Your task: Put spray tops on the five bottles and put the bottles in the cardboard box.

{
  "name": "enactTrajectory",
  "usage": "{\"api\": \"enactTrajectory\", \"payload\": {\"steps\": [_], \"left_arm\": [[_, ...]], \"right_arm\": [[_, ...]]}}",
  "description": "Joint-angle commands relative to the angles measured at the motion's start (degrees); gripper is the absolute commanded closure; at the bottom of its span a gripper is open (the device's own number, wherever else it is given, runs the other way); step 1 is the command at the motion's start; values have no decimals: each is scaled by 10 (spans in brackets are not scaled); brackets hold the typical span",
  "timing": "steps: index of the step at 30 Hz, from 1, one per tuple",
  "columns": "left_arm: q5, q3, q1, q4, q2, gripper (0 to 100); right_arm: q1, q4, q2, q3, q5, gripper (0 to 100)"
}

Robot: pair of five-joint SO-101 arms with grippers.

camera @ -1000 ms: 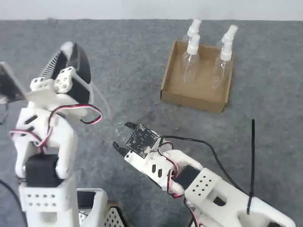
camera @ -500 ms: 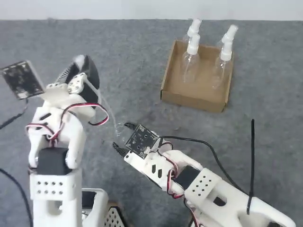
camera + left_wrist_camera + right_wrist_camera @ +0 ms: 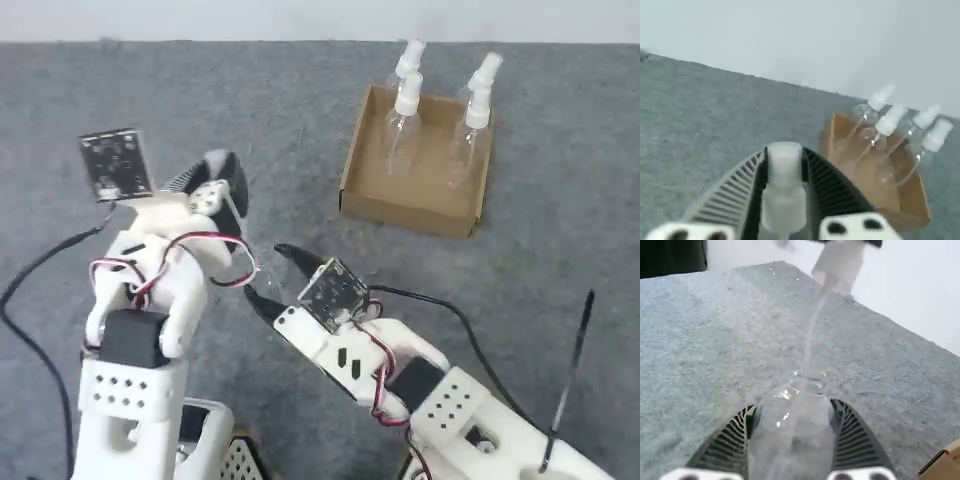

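Near the middle of the grey mat (image 3: 560,250), toward its near side, we see the uncapped bottle (image 3: 790,440), clear and held at its body by the right gripper (image 3: 793,407). Both ribbed black fingers (image 3: 735,440) press against its sides, so the jaws are closed down to the bottle's width and no further. The bottle's neck points away from that gripper's wrist, toward the far left.

Beyond the neck and apart from it is the white spray top (image 3: 784,190), pinched by the left gripper (image 3: 785,151). Those jaws are narrowed to the top's width and touch it on both sides. This gripper sits to the far left of the right one.

From the spray top a thin dip tube (image 3: 812,330) runs down to the bottle's open neck, and its lower end meets the mouth. We cannot tell how far inside it reaches.

To the far right stands the cardboard box (image 3: 405,212), well apart from both grippers. 4 bottles (image 3: 400,140) stand upright inside it in 2 rows of 2, each with a white spray top on.
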Motion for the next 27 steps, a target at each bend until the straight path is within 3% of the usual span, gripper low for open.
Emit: {"api": "enactTrajectory", "payload": {"steps": [1, 6, 21, 27], "left_arm": [[-33, -11, 55, 27, -13, 989], [-57, -11, 96, 47, -13, 989], [-95, 18, 99, 71, -92, 986], [-97, 16, 117, 71, -92, 882]], "right_arm": [[18, -8, -52, 1, -9, 992], [19, -7, -54, 12, -10, 992], [46, -9, -54, 13, -11, 992], [46, -8, -54, 13, -11, 992]]}}
